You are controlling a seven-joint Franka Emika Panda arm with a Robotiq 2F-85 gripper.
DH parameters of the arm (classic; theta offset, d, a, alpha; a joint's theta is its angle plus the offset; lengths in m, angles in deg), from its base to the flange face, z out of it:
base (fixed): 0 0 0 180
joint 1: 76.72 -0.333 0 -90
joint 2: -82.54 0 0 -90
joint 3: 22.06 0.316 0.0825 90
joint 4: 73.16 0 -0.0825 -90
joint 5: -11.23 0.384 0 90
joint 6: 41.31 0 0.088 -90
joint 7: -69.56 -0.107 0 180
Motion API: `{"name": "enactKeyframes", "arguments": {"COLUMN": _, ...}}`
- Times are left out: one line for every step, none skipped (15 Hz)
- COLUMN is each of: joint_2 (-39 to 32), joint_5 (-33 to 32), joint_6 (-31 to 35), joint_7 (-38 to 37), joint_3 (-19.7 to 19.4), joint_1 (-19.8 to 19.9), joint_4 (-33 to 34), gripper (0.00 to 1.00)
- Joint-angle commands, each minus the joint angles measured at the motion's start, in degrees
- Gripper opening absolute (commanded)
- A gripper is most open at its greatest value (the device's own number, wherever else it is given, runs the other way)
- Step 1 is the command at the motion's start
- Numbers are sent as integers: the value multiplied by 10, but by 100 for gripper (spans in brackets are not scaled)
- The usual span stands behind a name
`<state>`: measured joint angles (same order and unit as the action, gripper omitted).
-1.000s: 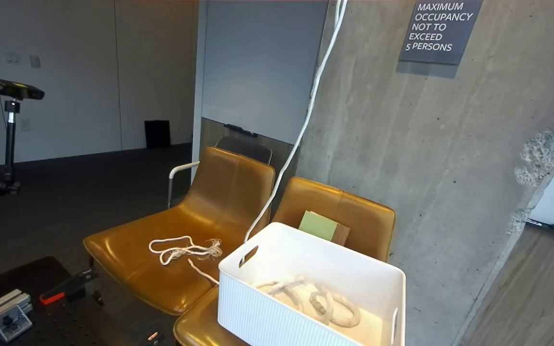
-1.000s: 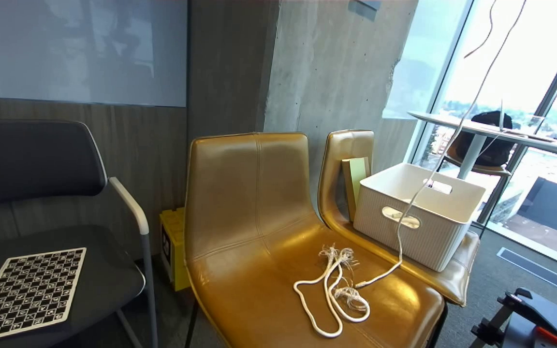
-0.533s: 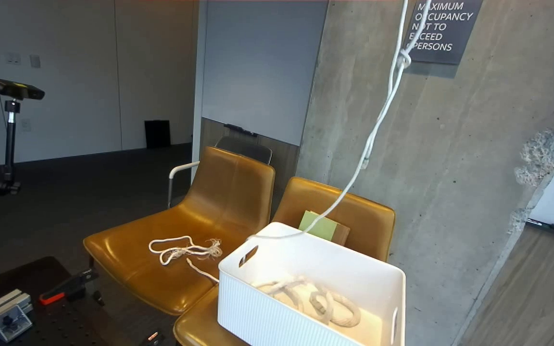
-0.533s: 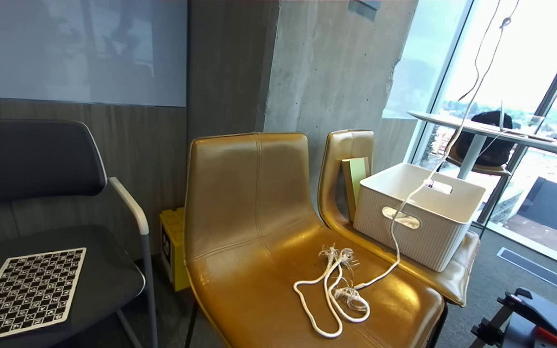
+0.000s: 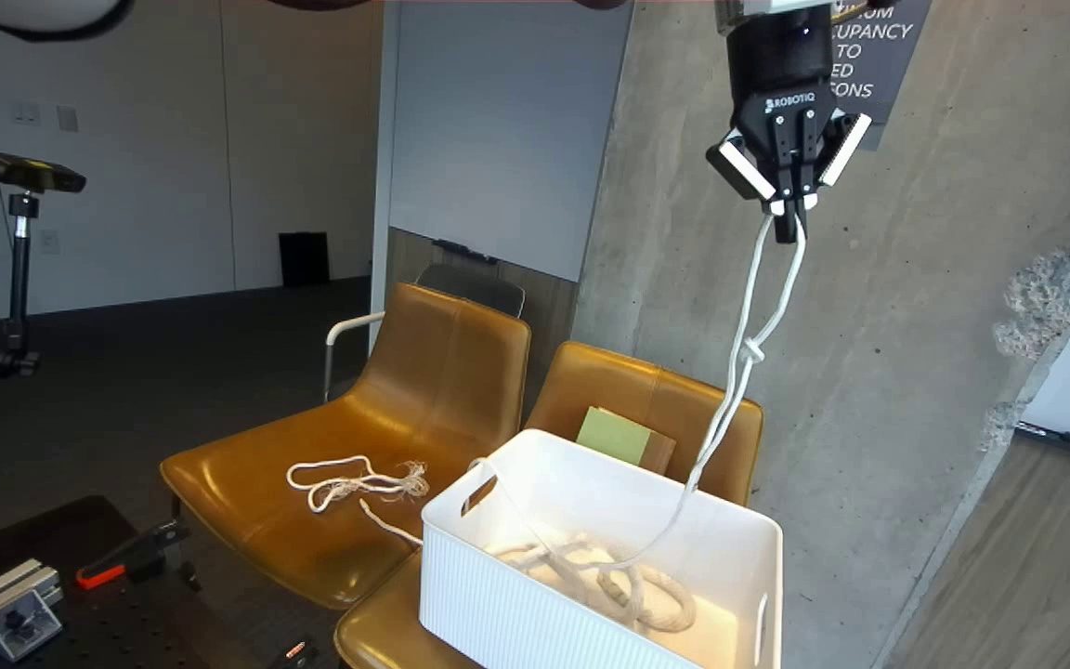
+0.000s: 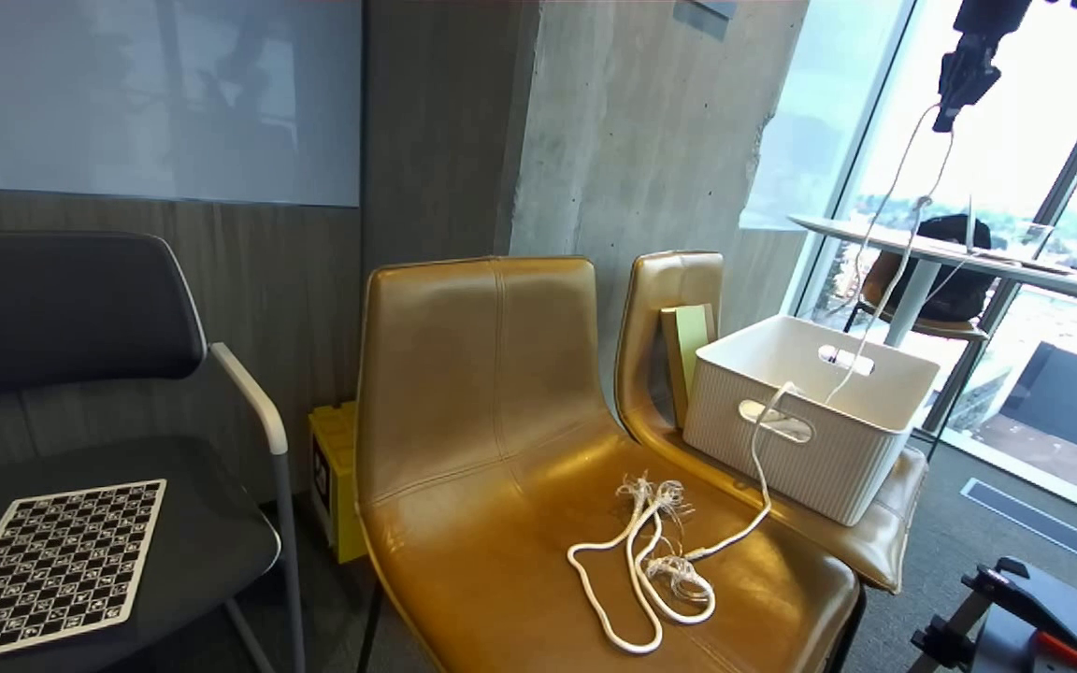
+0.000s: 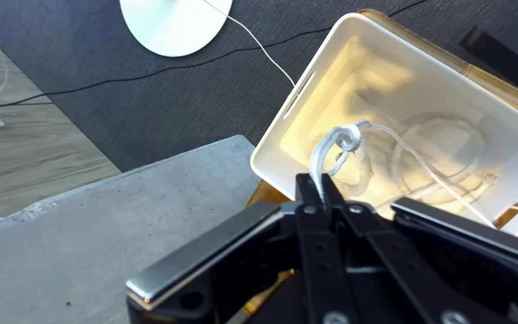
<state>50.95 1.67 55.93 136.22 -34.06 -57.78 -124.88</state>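
A: What's around, left side?
B: In an exterior view: patterned board [image 6: 57, 570] flat on dark chair [image 6: 43, 308], lower left. Yellow box [image 6: 344, 486] just right of that, partly behind tan chair [image 6: 492, 355].
A: Up top?
B: In an exterior view: camera [image 5: 27, 173] on stand [image 5: 20, 269], upper left; whiteboard [image 5: 507, 130], upper centre; sign [image 5: 880, 70] on concrete wall [image 5: 869, 279], upper right, partly covered.

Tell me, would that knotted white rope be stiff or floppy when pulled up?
Probably floppy: the rope sags in curves below the fingers. Likely light, being thin. It drapes over one side of the white bin onto a brown chair, so it might snag.
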Motion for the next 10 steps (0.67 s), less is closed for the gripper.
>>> {"name": "enactKeyframes", "arguments": {"joint_2": 55, "joint_5": 12, "joint_6": -3, "joint_7": 47, "joint_3": 15, "joint_1": 0, "joint_4": -82, "gripper": 1}}
{"name": "enactKeyframes", "arguments": {"joint_2": 62, "joint_5": 15, "joint_6": 3, "joint_7": 55, "joint_3": 18, "joint_1": 1, "joint_4": -97, "gripper": 1}}
{"name": "enactKeyframes", "arguments": {"joint_2": 69, "joint_5": 17, "joint_6": 10, "joint_7": 64, "joint_3": 20, "joint_1": 3, "joint_4": -112, "gripper": 1}}
{"name": "enactKeyframes", "arguments": {"joint_2": 76, "joint_5": 17, "joint_6": 15, "joint_7": 71, "joint_3": 21, "joint_1": 4, "joint_4": -126, "gripper": 1}}
{"name": "enactKeyframes", "arguments": {"joint_2": 82, "joint_5": 12, "joint_6": 21, "joint_7": 76, "joint_3": 20, "joint_1": 3, "joint_4": -143, "gripper": 13}}
{"name": "enactKeyframes", "arguments": {"joint_2": 89, "joint_5": 9, "joint_6": 26, "joint_7": 78, "joint_3": 19, "joint_1": 1, "joint_4": -159, "gripper": 31}}
{"name": "enactKeyframes", "arguments": {"joint_2": 95, "joint_5": 5, "joint_6": 32, "joint_7": 79, "joint_3": 18, "joint_1": -1, "joint_4": -174, "gripper": 37}}
{"name": "enactKeyframes", "arguments": {"joint_2": 102, "joint_5": 5, "joint_6": 36, "joint_7": 82, "joint_3": 18, "joint_1": -1, "joint_4": -190, "gripper": 43}}
{"name": "enactKeyframes", "arguments": {"joint_2": 111, "joint_5": 3, "joint_6": 46, "joint_7": 84, "joint_3": 18, "joint_1": -3, "joint_4": -208, "gripper": 51}}
{"name": "enactKeyframes", "arguments": {"joint_2": 122, "joint_5": 0, "joint_6": 56, "joint_7": 87, "joint_3": 19, "joint_1": -6, "joint_4": -231, "gripper": 58}}
